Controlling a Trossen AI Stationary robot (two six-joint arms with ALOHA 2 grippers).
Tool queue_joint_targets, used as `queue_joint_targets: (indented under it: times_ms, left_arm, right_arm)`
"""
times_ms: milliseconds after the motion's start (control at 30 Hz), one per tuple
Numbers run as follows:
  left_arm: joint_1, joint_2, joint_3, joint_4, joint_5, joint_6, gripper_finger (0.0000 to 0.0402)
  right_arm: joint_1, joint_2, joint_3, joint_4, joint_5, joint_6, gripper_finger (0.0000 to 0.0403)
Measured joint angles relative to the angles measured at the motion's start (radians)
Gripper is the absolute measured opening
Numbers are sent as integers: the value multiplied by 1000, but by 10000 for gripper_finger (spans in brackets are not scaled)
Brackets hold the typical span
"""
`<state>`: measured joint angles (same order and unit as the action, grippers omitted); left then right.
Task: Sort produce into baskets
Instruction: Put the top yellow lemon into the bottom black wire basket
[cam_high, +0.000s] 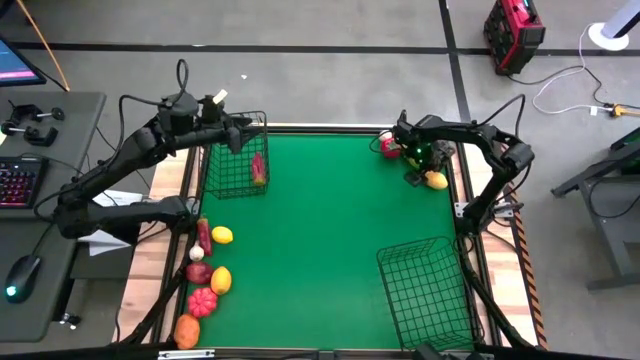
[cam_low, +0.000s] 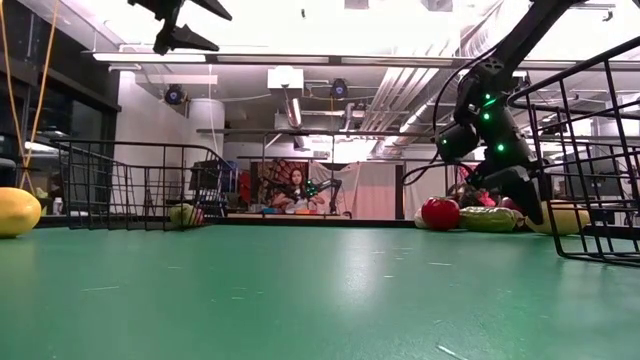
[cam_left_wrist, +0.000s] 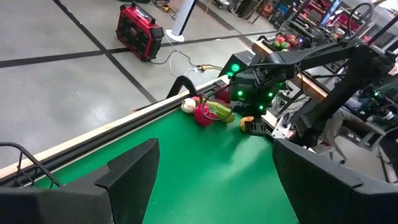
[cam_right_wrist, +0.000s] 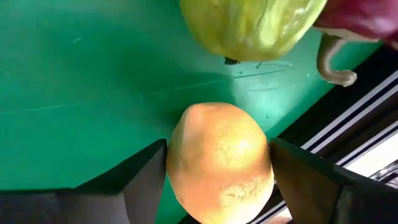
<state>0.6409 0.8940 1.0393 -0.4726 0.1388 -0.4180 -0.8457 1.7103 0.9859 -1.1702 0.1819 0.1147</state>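
Note:
My right gripper (cam_right_wrist: 219, 186) points steeply down at the table's far right corner. It is open, with one finger on each side of a yellow-orange fruit (cam_right_wrist: 219, 158) that rests on the green mat (cam_high: 320, 230). Just beyond lie a green-yellow piece (cam_right_wrist: 252, 25) and a red piece (cam_high: 388, 146). My left gripper (cam_left_wrist: 214, 180) hangs open and empty in the air over the smaller basket (cam_high: 232, 155) at the far left, which holds a red-and-yellow piece (cam_high: 258, 168). The larger basket (cam_high: 425, 290) stands at the near right. My right gripper has its fingers (cam_right_wrist: 146, 180) close against the two opposite sides of the yellow-orange fruit (cam_right_wrist: 177, 155), coming from above. I cannot tell whether they touch it. The fruit sits on the mat.
Several more pieces of produce lie in a row along the table's left edge (cam_high: 205, 275), among them a yellow one (cam_high: 222, 235) and an orange one (cam_high: 186, 330). The table's raised rail (cam_high: 465, 200) runs right beside my right gripper. The middle of the mat is bare.

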Motion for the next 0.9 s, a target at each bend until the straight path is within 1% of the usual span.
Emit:
queue_joint_targets:
  times_ms: [67,167,300,367,433,500,900]
  left_arm:
    - [-1,-3,0,12,15,-19,303]
    - [-1,-10,0,68,79,-45,303]
    - [-18,-11,0,212,171,-103,303]
    - [-39,-11,0,288,189,-100,303]
    - [-59,-10,0,321,192,-78,303]
    - [-76,-8,0,312,192,-66,303]
    - [-131,-6,0,284,188,-60,303]
  right_arm:
    - [8,0,0,0,0,1,269]
    - [21,0,0,5,-15,31,269]
    - [29,-2,-6,23,-62,87,268]
    - [35,-2,-6,27,-70,94,268]
    - [42,-2,-6,24,-88,95,268]
    - [49,-2,-6,22,-103,95,268]
    - [68,-1,-8,44,-116,99,268]
